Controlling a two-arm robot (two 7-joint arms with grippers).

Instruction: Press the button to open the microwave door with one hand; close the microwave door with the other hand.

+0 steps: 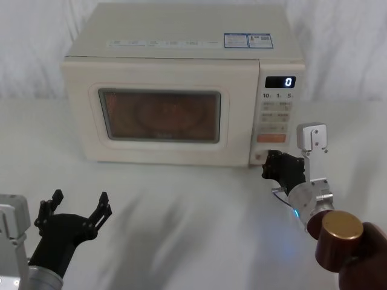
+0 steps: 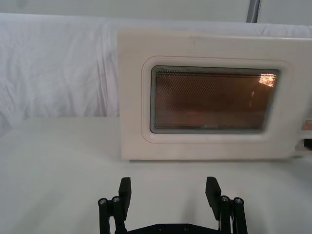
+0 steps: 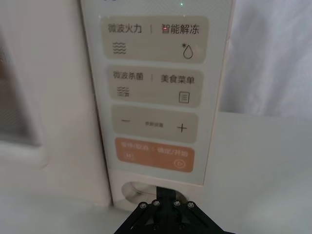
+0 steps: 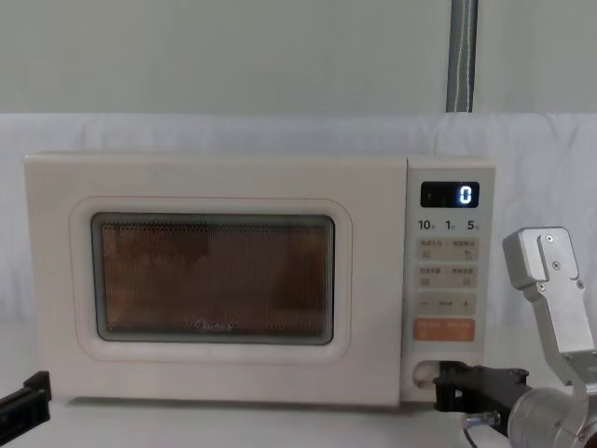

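The cream microwave [image 1: 181,36] stands at the back of the table, its display [image 1: 280,82] reading "0". Its door [image 1: 81,109] looks flush with the front, and the window glows orange inside. My right gripper [image 1: 270,163] is shut, its tips [image 3: 165,191] set against the wide oval button [image 3: 134,190] at the bottom of the key panel, just under the orange key [image 3: 153,153]. The chest view has the same gripper [image 4: 446,385] touching the button [image 4: 424,373]. My left gripper [image 1: 80,196] hangs open and empty, low and well in front of the door's left part [image 2: 168,183].
A white cloth covers the table [image 1: 193,217] and the wall behind. My right arm's silver link [image 1: 311,142] and bronze joint [image 1: 341,238] rise at the right of the panel. A grey pole [image 4: 462,56] stands behind the microwave.
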